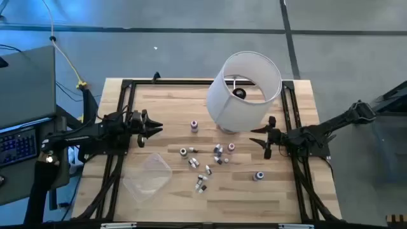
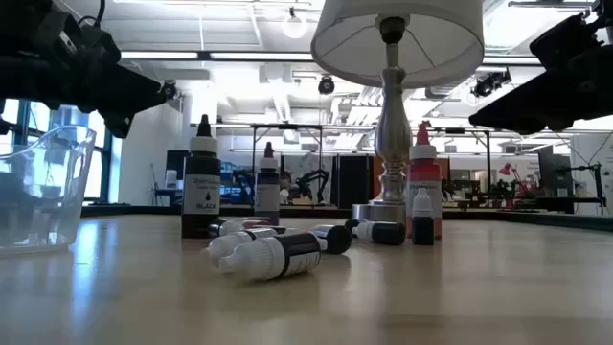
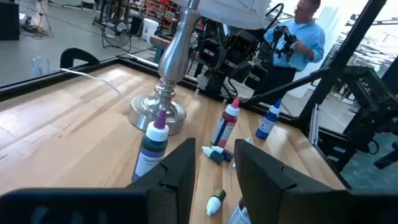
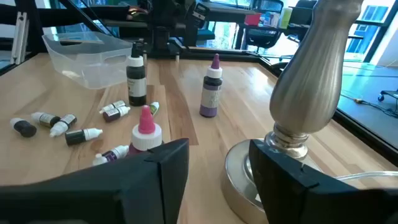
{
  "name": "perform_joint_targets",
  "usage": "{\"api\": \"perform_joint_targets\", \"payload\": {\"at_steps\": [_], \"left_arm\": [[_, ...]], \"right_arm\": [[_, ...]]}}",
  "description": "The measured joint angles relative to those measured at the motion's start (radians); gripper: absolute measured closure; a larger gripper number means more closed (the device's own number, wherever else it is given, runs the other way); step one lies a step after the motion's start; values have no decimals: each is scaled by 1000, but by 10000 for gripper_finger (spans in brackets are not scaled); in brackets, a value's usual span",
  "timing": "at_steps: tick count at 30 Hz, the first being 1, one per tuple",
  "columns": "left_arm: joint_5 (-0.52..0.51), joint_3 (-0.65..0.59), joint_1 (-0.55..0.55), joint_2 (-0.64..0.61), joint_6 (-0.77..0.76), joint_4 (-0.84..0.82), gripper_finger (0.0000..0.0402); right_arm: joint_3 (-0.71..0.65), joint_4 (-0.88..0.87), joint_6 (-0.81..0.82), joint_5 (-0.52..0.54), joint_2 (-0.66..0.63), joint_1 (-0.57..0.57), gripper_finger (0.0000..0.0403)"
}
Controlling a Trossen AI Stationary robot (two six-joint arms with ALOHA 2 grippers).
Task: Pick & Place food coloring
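Note:
Several small food coloring bottles (image 1: 206, 159) are scattered on the wooden table's middle, some upright, some on their sides. In the low view a black-capped bottle (image 2: 202, 182) and a red one (image 2: 424, 182) stand upright, and a white-capped one (image 2: 268, 255) lies in front. My left gripper (image 1: 159, 127) hovers at the table's left, pointing toward the bottles, open and empty; a purple-capped bottle (image 3: 153, 146) stands ahead of it. My right gripper (image 1: 257, 135) hovers at the right beside the lamp base (image 4: 292, 143), open and empty, with a pink-capped bottle (image 4: 146, 129) just ahead of it.
A lamp with a big white shade (image 1: 245, 89) stands at the table's far middle. A clear plastic tub (image 1: 149, 173) sits at the near left. A black frame (image 1: 124, 86) borders the table. A person (image 3: 298, 43) stands beyond the table.

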Motion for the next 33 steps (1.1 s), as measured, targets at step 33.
{"api": "perform_joint_targets", "payload": {"at_steps": [33], "left_arm": [[0, 0, 0, 54, 0, 0, 291]], "right_arm": [[0, 0, 0, 0, 0, 0, 243]]}}
